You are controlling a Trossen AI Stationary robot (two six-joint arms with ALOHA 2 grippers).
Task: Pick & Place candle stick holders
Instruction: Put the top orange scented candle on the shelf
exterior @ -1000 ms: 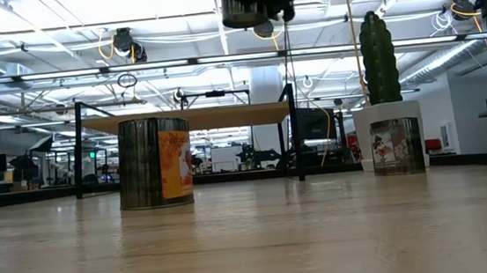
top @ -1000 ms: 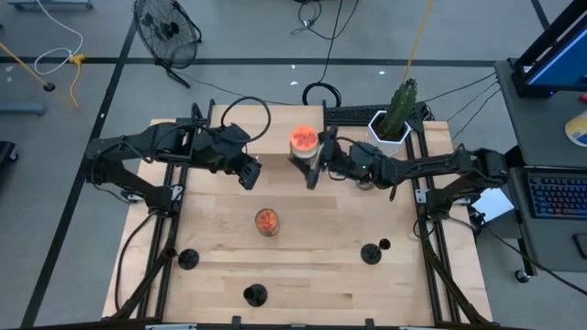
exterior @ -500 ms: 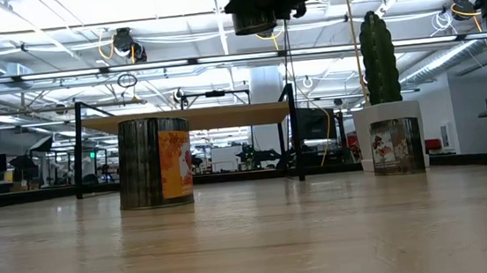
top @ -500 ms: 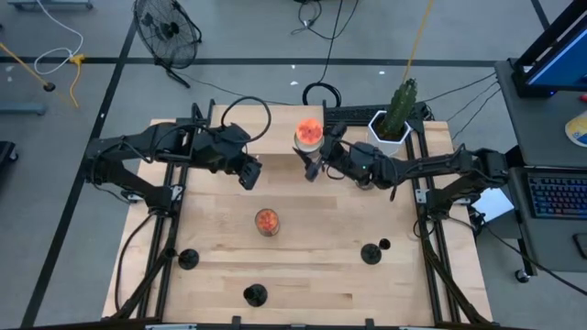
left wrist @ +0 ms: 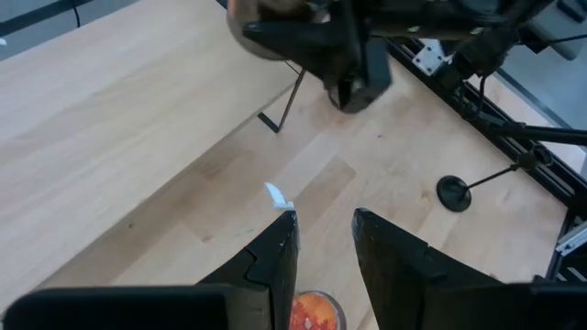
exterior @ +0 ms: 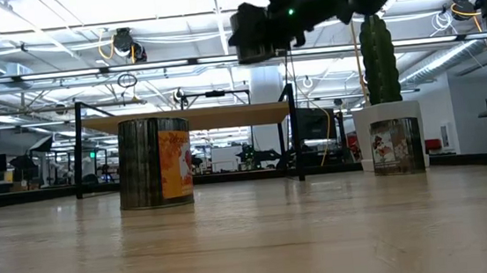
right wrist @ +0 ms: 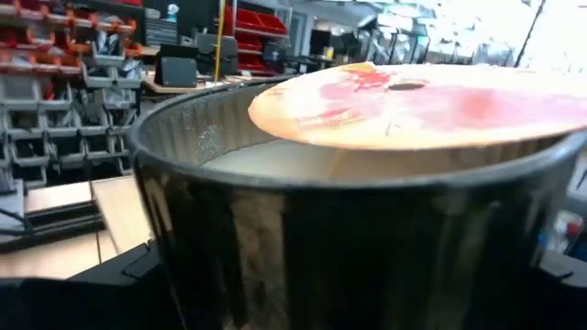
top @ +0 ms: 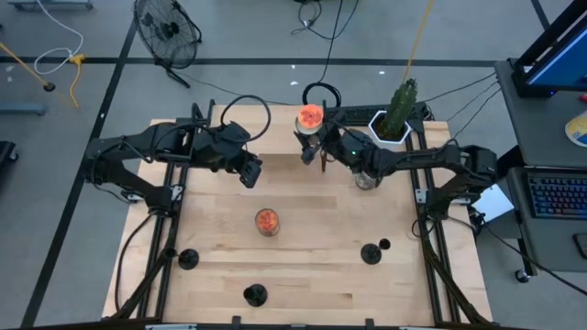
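Three black candle stick holders stand on their round bases near the table's near edge: one at the left (top: pixel 188 258), one in the middle (top: pixel 254 294), one at the right (top: pixel 371 254), (left wrist: pixel 454 192). No gripper touches them. My right gripper (top: pixel 312 136) is at the table's far edge, shut on a metal candle tin (top: pixel 310 117) with an orange top, high above the wood (exterior: pixel 257 34). My left gripper (top: pixel 249 174), (left wrist: pixel 321 243) hangs over the far left of the table, fingers slightly apart with nothing between them. My right gripper holds the candle tin by its round side wall (right wrist: pixel 348 247), one finger (right wrist: pixel 138 270) on each side. The fingers come level from the table's right side. The tin is lifted clear of the table, its orange top up.
A second candle tin (top: pixel 266 221), (exterior: pixel 155 173) stands in the middle of the table, and a third (top: pixel 365 181), (exterior: pixel 396 145) right of centre under my right arm. A cactus in a white pot (top: pixel 396 115) stands at the far right corner.
My right gripper has carried the candle tin toward the table's far edge and a little down, swinging the arm away from the table's middle. The tin stays held and clear of the wood.
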